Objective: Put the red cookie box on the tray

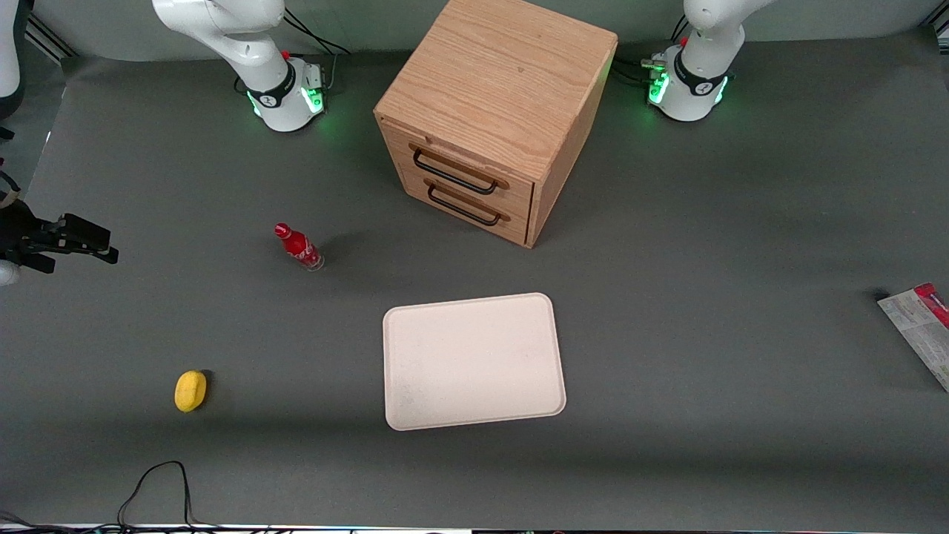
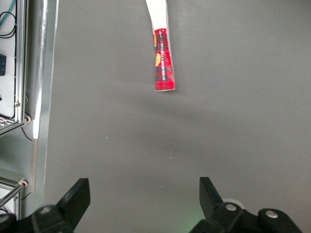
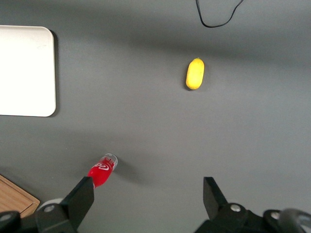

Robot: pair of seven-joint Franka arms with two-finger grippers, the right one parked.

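Here the thin flat red cookie box (image 1: pixel 921 328) stands at the very edge of the dark grey surface (image 1: pixel 704 311) at the working arm's end, partly cut off by the front view. Its pale grey-white printed broad face is turned sideways, with a red narrow side up. It is well apart from the large pale cream rectangular tray (image 1: pixel 473 361), which sits near the middle of the surface, closer to the edge nearest the front camera, with nothing on it.

In the left wrist view the left arm's pincer (image 2: pixel 142 194) hangs above bare grey surface with its two black fingers (image 2: pixel 75 196) spread wide and nothing between them. The red cookie box (image 2: pixel 163 60) stands ahead of it, apart from the fingertips, showing its red patterned narrow side with a cookie picture. A metal rail runs along the surface edge beside the pincer.

The light oak wooden cabinet (image 1: pixel 493 111) with two drawers and black handles stands farther from the front camera than the tray, turned at an angle. A small red bottle (image 1: pixel 299 248) lies toward the parked arm's end of the surface, and a small yellow oval object (image 1: pixel 190 391) lies nearer the front camera than the bottle. A black cable (image 1: pixel 159 486) loops at the near edge.
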